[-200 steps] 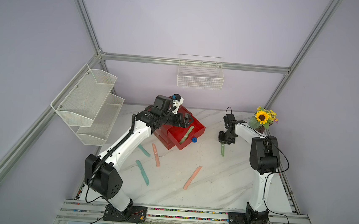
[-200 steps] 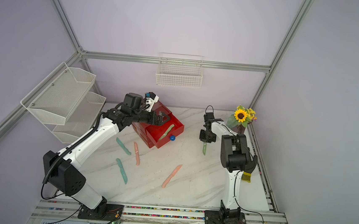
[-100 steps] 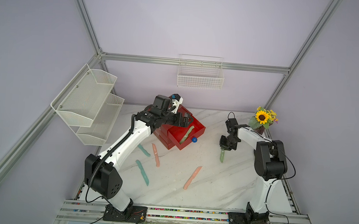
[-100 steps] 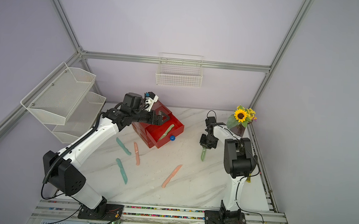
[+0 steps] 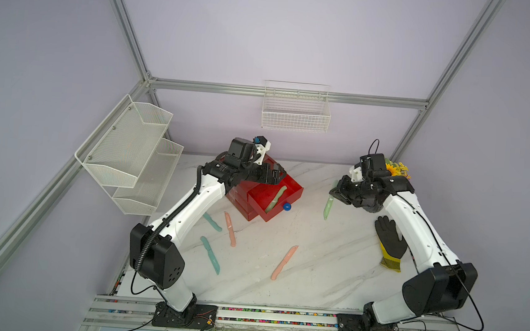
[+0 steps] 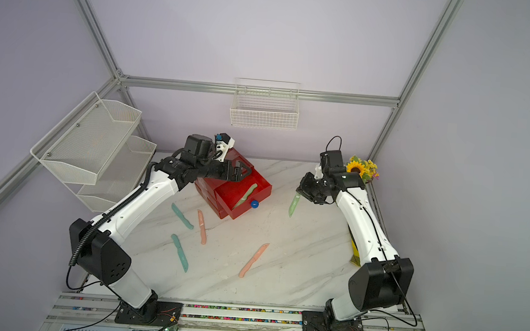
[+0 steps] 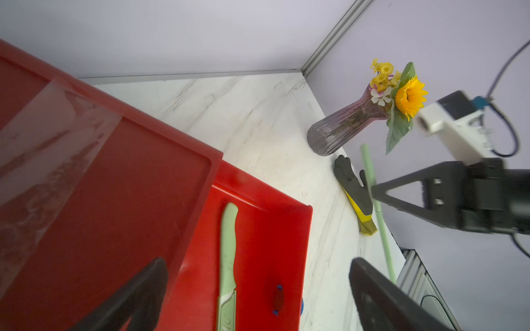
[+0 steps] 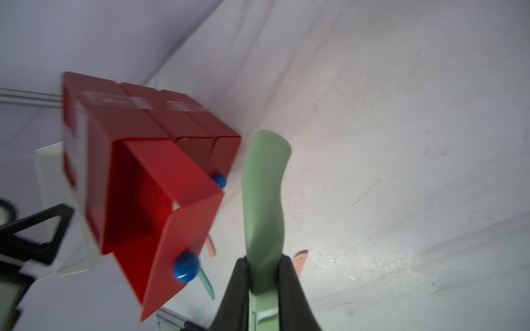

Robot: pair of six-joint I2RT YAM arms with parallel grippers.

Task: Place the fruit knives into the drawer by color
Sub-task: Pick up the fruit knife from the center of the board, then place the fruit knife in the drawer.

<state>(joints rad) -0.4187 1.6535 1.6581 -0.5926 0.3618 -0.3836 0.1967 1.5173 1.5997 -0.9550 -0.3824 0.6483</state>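
The red drawer (image 5: 264, 192) cabinet stands at the back of the table with its top drawer pulled out. One pale green fruit knife (image 5: 275, 199) lies inside that drawer (image 7: 228, 252). My left gripper (image 5: 276, 175) hovers open over the cabinet and the pulled-out drawer (image 7: 258, 269), holding nothing. My right gripper (image 5: 336, 193) is shut on a second pale green knife (image 5: 328, 208), held in the air to the right of the drawer (image 8: 265, 186). Two teal knives (image 5: 212, 222) (image 5: 210, 255) and two pink knives (image 5: 230, 224) (image 5: 284, 262) lie on the marble in front of the cabinet.
A black and yellow glove (image 5: 389, 237) lies beside the right arm. A sunflower vase (image 5: 396, 170) stands in the back right corner. A white mesh shelf (image 5: 132, 152) hangs on the left wall and a wire basket (image 5: 295, 117) on the back wall.
The right arm's elbow has swung toward the table's front, and the held pale green knife now sits much higher. The left arm has not moved.
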